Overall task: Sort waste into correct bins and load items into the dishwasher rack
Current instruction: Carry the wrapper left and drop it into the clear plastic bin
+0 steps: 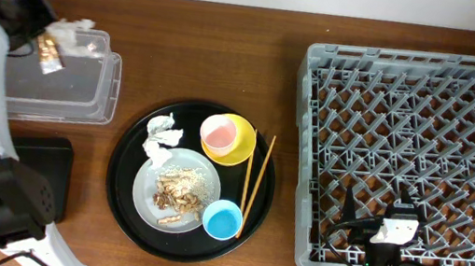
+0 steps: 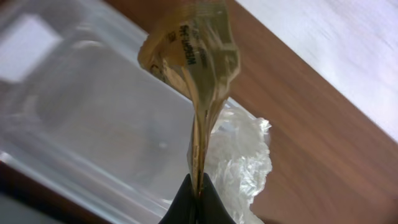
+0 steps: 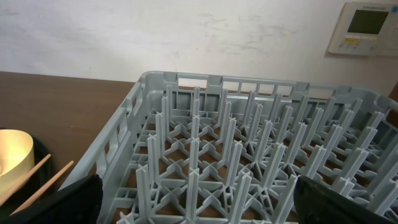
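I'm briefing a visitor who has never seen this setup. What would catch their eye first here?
The big square grey plastic dishwasher rack fills the right side, no dishes visible in it. In the centre, a large round black tray carries a bright yellow bowl with a small pink cup inside. At upper left, the left tool pinches a gold-brown wrapper above the clear plastic rectangular tub.

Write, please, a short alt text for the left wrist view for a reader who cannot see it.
The left fingers, closed, pinch a crinkled gold-brown wrapper over the clear plastic tub. A crumpled whitish, see-through wrapper hangs beside it over the tub's edge, with the wooden table beyond.
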